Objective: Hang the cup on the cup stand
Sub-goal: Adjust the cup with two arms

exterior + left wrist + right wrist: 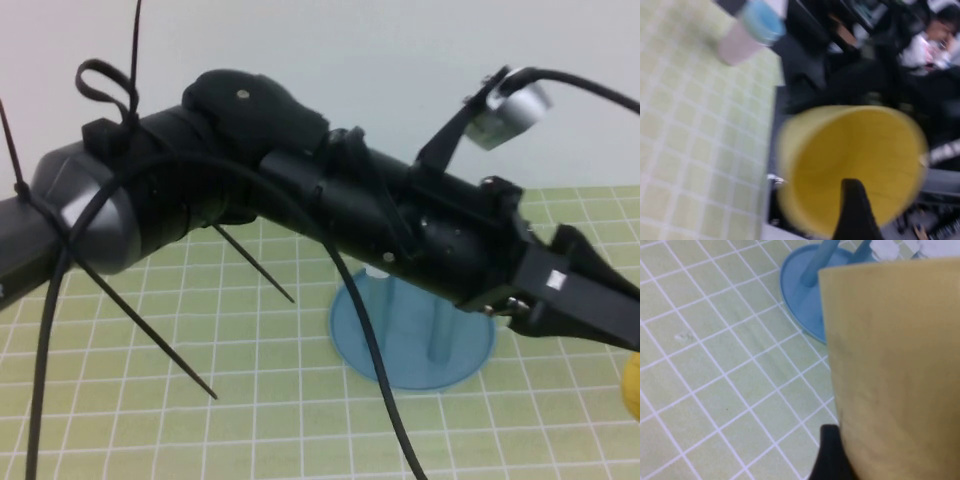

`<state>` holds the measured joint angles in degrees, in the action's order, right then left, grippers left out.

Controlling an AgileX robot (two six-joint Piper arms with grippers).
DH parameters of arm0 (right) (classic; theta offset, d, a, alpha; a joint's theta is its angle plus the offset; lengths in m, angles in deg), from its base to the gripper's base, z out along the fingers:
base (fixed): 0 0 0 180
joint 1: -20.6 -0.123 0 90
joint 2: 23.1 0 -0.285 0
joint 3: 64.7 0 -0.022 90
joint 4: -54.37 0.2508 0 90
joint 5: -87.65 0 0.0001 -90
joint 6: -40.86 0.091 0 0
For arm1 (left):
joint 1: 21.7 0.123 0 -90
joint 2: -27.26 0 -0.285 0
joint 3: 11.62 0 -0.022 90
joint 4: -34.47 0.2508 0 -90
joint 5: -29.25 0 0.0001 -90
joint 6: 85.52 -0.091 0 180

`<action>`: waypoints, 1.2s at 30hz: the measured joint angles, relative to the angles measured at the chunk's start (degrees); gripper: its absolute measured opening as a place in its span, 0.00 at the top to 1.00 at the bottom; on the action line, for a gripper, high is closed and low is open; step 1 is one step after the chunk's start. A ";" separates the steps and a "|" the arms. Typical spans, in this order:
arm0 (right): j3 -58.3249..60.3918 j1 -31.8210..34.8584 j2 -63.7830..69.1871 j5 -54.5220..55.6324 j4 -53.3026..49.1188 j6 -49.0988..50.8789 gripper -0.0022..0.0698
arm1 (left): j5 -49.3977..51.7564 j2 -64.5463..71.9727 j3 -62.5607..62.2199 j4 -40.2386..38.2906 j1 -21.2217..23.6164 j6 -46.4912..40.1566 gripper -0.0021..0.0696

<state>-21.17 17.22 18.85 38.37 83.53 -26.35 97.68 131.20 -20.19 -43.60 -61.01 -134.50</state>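
Observation:
The pale-yellow cup [895,365] fills the right wrist view, held off the table beside the cup stand. My right gripper [900,460] is shut on it, one black finger [832,452] pressed against its side; this gripper is out of the high view. My left arm reaches across the high view, and its gripper [610,310] ends at the right edge just above the cup [632,385]. In the left wrist view I look into the cup's mouth [850,165], and one left finger [855,215] shows in front of it, not clamped. The blue cup stand [410,340] sits behind the arm, its pegs [438,325] partly hidden.
The table has a green cloth with a white grid [200,330]. A pink bottle with a blue cap [747,32] stands near the table's edge in the left wrist view. Cables and cable ties [250,265] hang from the left arm over the middle.

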 joint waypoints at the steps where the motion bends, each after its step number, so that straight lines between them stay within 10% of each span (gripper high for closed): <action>1: 0.00 0.00 0.00 0.00 -0.25 0.11 0.24 | 0.15 0.00 -0.86 0.24 -0.64 0.00 0.39; 36: 0.00 0.00 0.00 -0.13 -2.08 4.49 0.24 | -16.28 0.10 -5.71 17.09 -14.55 5.44 0.39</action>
<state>-21.17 17.22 18.85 38.24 81.45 -21.86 81.40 131.31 -25.90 -26.52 -75.56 -129.06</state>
